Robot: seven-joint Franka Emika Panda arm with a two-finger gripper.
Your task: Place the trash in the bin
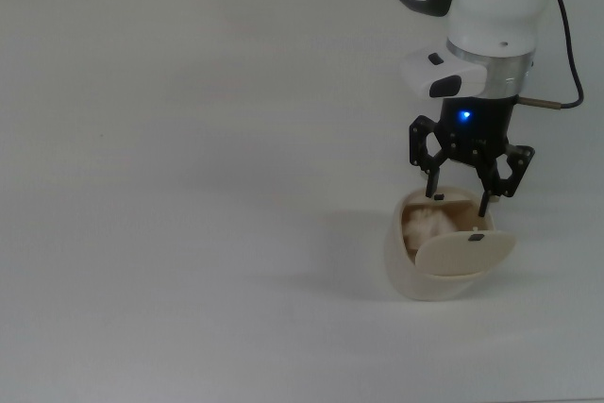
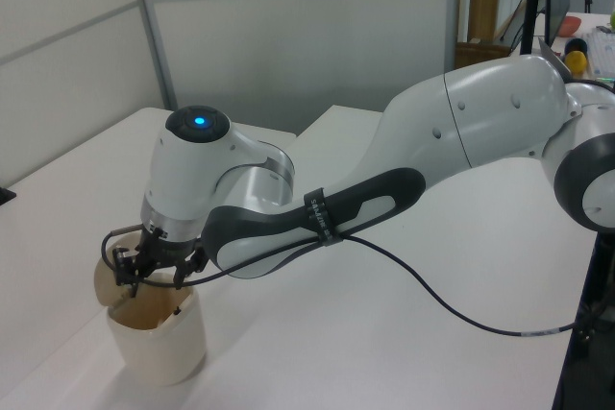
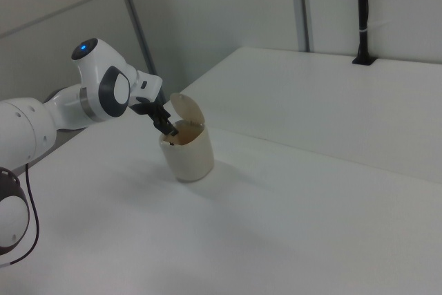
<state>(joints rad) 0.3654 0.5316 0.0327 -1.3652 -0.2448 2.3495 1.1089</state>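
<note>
The cream bin [image 1: 406,271] [image 2: 159,343] [image 3: 188,151] stands on the white table with its flap lid [image 1: 467,252] swung open. A crumpled white wad, the trash [image 1: 427,224], lies inside the bin, seen in the top view. My gripper [image 1: 460,197] [image 2: 154,280] [image 3: 166,126] hangs just above the bin's mouth, fingers spread open with nothing between them. In the left view and the right view the trash is hidden by the bin wall.
The white table [image 1: 189,186] stretches wide around the bin. A black cable [image 2: 461,304] trails from the arm over the table. A black post [image 3: 362,12] stands at the far edge in the right view.
</note>
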